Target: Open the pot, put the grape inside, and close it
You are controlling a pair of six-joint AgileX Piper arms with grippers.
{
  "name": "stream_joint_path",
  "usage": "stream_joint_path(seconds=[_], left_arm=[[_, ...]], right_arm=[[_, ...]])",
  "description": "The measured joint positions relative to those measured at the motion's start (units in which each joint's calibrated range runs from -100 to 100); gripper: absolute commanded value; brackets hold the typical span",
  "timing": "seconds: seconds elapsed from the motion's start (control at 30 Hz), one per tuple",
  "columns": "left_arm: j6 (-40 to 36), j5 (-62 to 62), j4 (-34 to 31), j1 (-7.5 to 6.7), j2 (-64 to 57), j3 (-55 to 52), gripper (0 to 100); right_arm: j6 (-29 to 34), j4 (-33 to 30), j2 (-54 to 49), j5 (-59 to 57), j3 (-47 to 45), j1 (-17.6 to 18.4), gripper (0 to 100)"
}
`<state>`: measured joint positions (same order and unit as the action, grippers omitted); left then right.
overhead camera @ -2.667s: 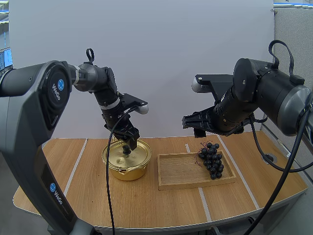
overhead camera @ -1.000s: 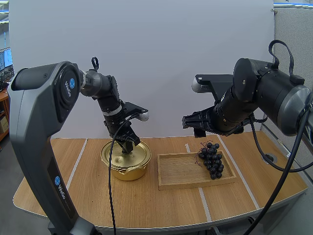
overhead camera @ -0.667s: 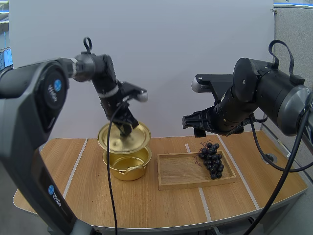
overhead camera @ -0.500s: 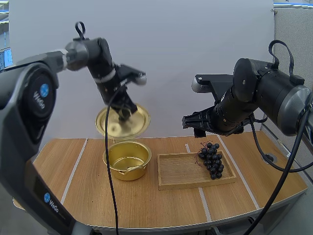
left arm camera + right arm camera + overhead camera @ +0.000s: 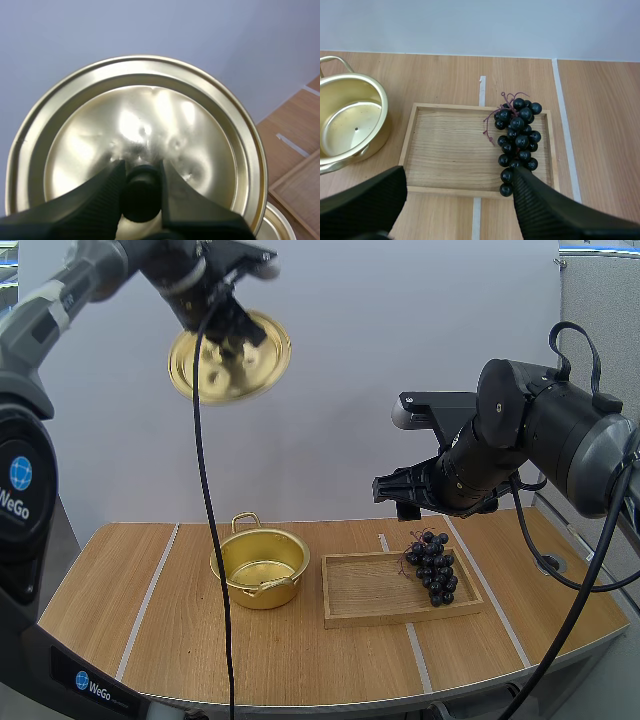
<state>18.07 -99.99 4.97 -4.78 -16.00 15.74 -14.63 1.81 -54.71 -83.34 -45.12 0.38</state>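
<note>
My left gripper point(image 5: 232, 332) is high above the table's left side, shut on the black knob point(image 5: 141, 192) of the gold lid point(image 5: 230, 357), which hangs tilted in the air. In the left wrist view the lid point(image 5: 135, 140) faces me with a ribbed finger on each side of the knob. The gold pot point(image 5: 260, 565) stands uncovered on the table, nothing inside it point(image 5: 350, 125). A bunch of dark grapes point(image 5: 432, 565) lies at the right end of the wooden tray point(image 5: 375, 590). My right gripper point(image 5: 398, 500) hovers open above the tray, its fingers wide apart over the grapes point(image 5: 517, 140).
The tray point(image 5: 450, 150) sits just right of the pot, both mid-table. The pot's rim point(image 5: 280, 225) shows far below the lid. Bare wooden tabletop point(image 5: 130, 590) lies left of the pot and in front of both.
My left gripper has lifted the lid off the pot and carried it far up and slightly left. The right arm, tray and grapes have not moved.
</note>
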Motion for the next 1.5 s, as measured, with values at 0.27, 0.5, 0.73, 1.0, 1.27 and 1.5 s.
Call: stream_joint_path(seconds=[0.27, 0.5, 0.73, 1.0, 1.27, 1.5], left_arm=[[-4.99, 2.18, -5.57, 0.00, -1.34, 18.10, 0], [-5.21, 8.06, -5.81, 0.00, -1.34, 23.79, 0], [-5.21, 14.44, -5.92, 0.00, -1.34, 24.57, 0], [-5.30, 15.24, -5.92, 0.00, -1.34, 24.57, 0], [-5.30, 15.30, -6.02, 0.00, -1.34, 24.57, 0], [-5.30, 15.30, -6.02, 0.00, -1.34, 24.57, 0]], right_arm=[[0.00, 0.00, 0.00, 0.06, 0.00, 0.00, 100], [0.30, -1.81, 0.00, 0.06, 0.00, 0.00, 100], [3.22, -6.65, 2.76, 0.84, 0.00, -2.39, 100], [2.89, -6.93, 16.48, 11.46, 0.00, -4.72, 100], [-2.44, -5.53, 30.58, 19.28, 4.47, -7.16, 100], [-7.65, -1.81, 38.68, 19.83, 9.34, -8.47, 100]])
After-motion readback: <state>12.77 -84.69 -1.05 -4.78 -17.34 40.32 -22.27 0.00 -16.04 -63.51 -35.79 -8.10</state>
